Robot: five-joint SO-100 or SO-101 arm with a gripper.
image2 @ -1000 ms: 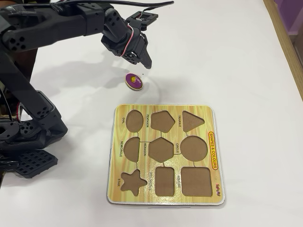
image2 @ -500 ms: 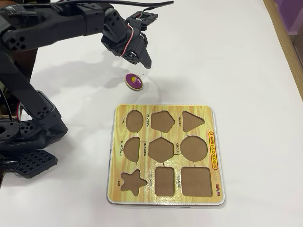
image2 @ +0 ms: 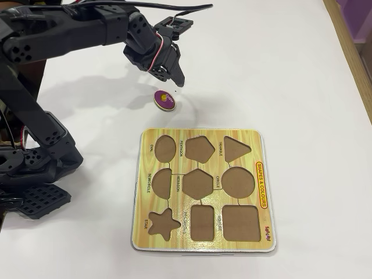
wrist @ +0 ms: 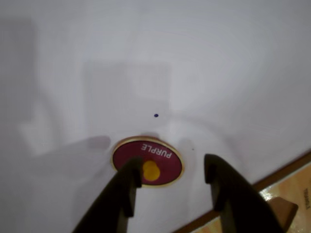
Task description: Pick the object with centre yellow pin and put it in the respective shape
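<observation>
one purple oval piece (wrist: 147,167), "purple" lettering wrist-view only, gripper (wrist: 170,187) parted

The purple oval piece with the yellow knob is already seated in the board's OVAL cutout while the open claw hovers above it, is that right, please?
Not quite: the purple oval piece lies on the white table, off the board. The overhead view shows the OVAL cutout empty. The open claw does hover above the piece.

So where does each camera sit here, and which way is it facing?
Wrist view: rides behind the gripper, looking down past its two dark fingers at the purple oval piece on the white table; the shape board's corner shows at lower right.
Overhead view: fixed above, looking down at a slant on the table, the shape board and part of the black arm at left.
Shared: the oval piece, the gripper and the board.
</observation>
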